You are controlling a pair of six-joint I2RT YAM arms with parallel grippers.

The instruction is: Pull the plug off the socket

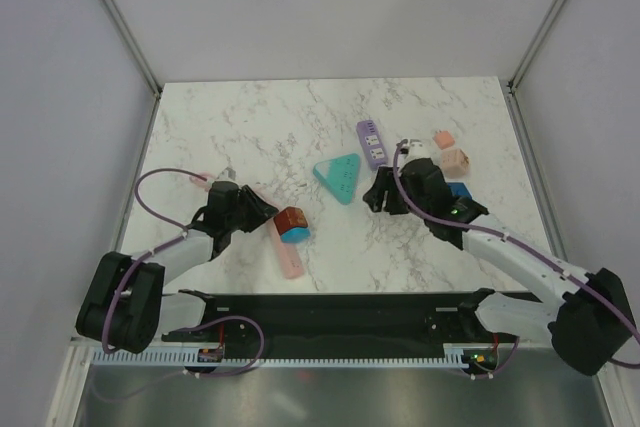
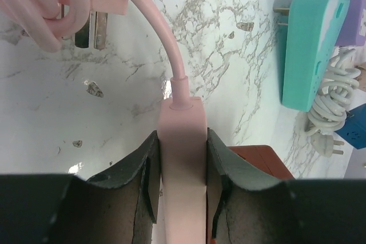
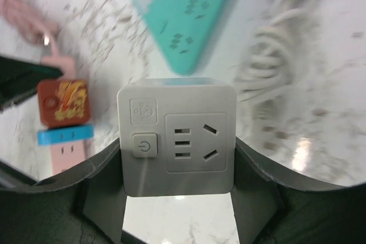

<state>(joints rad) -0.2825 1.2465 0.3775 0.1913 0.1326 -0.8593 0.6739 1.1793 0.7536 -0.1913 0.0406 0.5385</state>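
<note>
Left jaws grip pink strip (image 2: 182, 141), right jaws grip white cube socket (image 3: 177, 138), arms extended

on my marble table (image 1: 250, 117) i see a teal triangular power strip (image 1: 338, 177), a purple strip (image 1: 371, 142) just behind it, an orange cube (image 1: 444, 138) and a peach cube (image 1: 455, 160) further right.

A white marble-patterned table (image 1: 250, 127) with grey veins sits inside an enclosure of plain pale grey walls (image 1: 330, 7). Slim metal posts (image 1: 118, 17) rise at its far corners. Soft, even light glints faintly off the tabletop.
</note>
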